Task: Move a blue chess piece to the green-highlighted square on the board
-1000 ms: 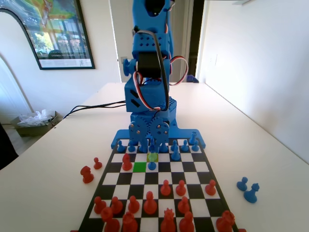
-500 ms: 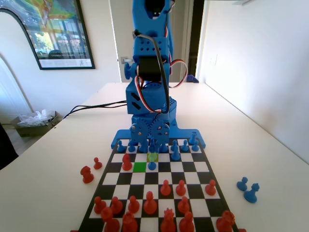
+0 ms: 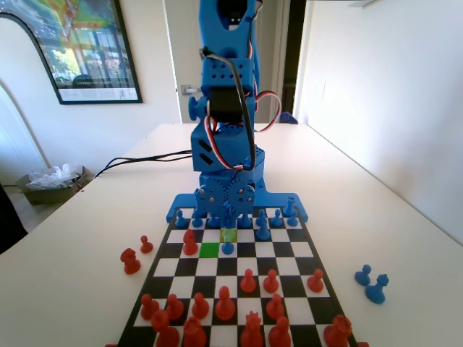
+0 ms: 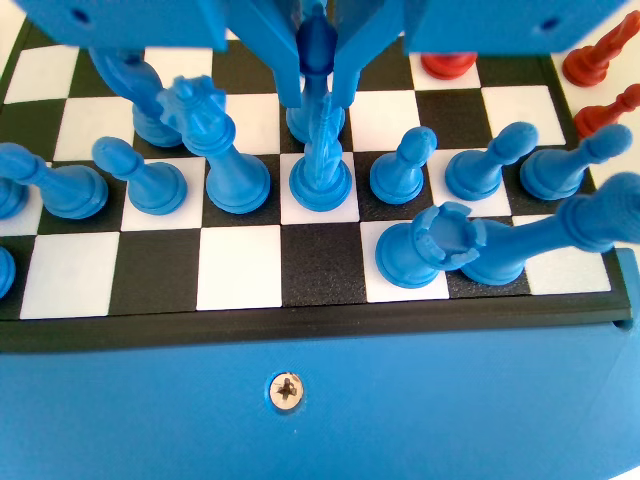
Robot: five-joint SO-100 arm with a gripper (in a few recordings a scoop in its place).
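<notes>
In the wrist view the gripper (image 4: 316, 60) hangs low over the board (image 4: 240, 268), its jaws clamped on the round head of the blue chess piece (image 4: 314, 48). In the fixed view the green-highlighted square (image 3: 210, 249) lies near the board's far end, left of a lone blue pawn (image 3: 228, 248).

White walls w/ a framed poster (image 3: 76, 47) upper left in fixed view. Big pale table (image 3: 376, 210) in bright daylight, black cables (image 3: 137, 160) across it. Bin w/ crumpled plastic (image 3: 52, 181) on floor at left.
</notes>
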